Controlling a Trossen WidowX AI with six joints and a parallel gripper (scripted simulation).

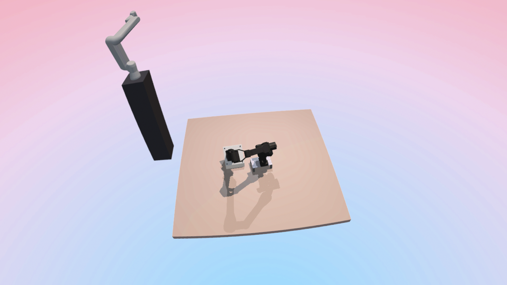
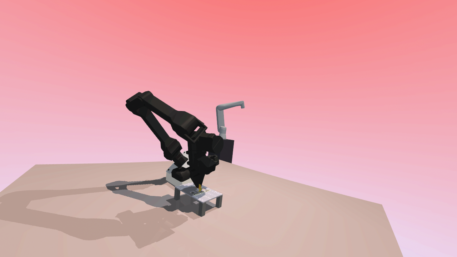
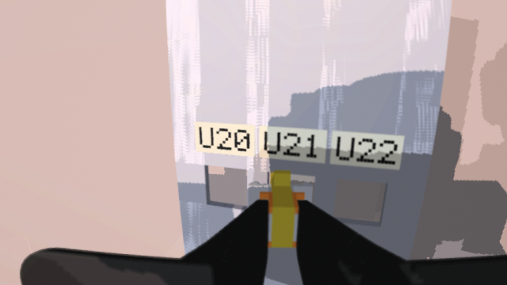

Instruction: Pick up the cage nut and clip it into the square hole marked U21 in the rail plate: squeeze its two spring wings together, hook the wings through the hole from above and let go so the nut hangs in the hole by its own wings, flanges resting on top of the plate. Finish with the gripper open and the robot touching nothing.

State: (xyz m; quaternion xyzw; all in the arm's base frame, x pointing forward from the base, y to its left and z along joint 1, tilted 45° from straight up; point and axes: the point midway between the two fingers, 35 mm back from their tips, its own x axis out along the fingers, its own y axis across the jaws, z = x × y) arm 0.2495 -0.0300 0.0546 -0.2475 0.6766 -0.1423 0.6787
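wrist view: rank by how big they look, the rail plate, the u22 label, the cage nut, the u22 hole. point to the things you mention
1. Rail plate [image 3: 230, 79]
2. U22 label [image 3: 366, 150], U22 hole [image 3: 360, 202] and cage nut [image 3: 283, 226]: too alike to rank, and the nut is nearer the camera

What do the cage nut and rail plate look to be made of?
Cage nut: yellow body with orange edge pieces, flat colour, no clear glint; painted metal or plastic, can't tell which.
Rail plate: probably metal, brushed or semi-gloss, going by its pale silvery grey face and streaky bright highlights.
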